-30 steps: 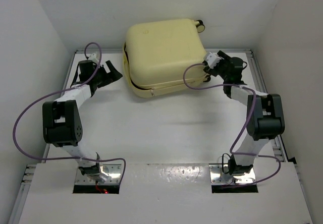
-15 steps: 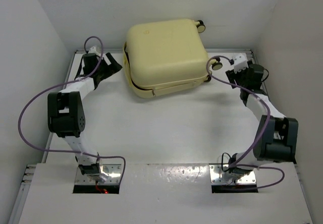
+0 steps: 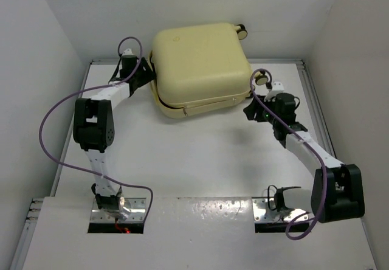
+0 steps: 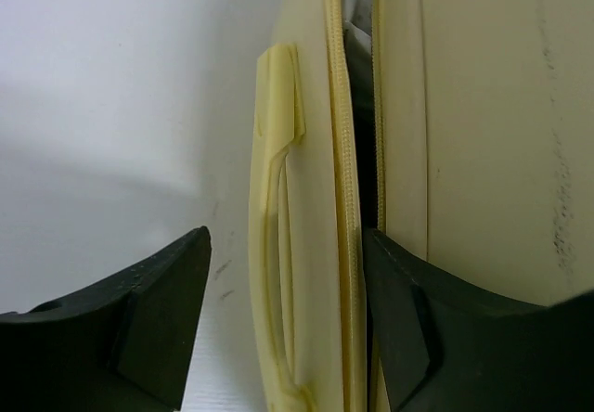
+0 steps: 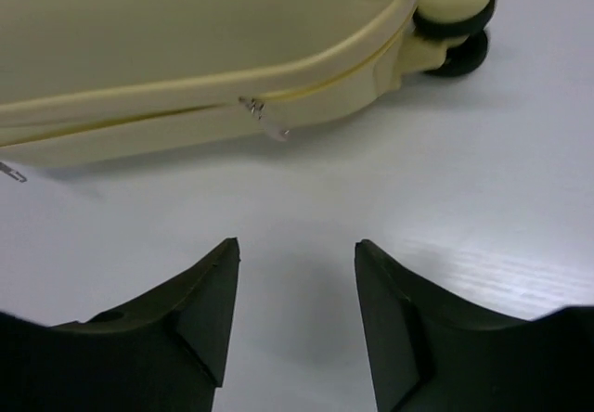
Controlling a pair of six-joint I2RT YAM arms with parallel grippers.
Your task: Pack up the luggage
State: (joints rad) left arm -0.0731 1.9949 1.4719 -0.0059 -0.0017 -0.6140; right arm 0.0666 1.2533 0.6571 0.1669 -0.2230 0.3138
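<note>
Jaws, left gripper (image 4: 286, 245): parted, holding nothing, set astride the side handle (image 4: 264, 199) and lower rim of the luggage (image 3: 197, 60). One finger stands clear on the handle's outer side, the other lies over the upper shell by the zip seam (image 4: 351, 152); contact there cannot be told. Jaws, right gripper (image 5: 297, 250): parted at middling width, empty, well above the table (image 3: 200, 154), facing the zipper pull (image 5: 269, 124) from a little way off. Luggage: lying flat at the far middle of the table, lid down, seam gaping dark on its left side, a wheel (image 5: 455, 4) at the far right corner. Hazards, as judged: a one-sided push from the left could slide or turn the case on the smooth table, carrying the small pull out of the right gripper's line. The left inner finger could wedge into the open seam and hold the halves apart. The thin pull could slip between parted fingers if they close off-centre.
</note>
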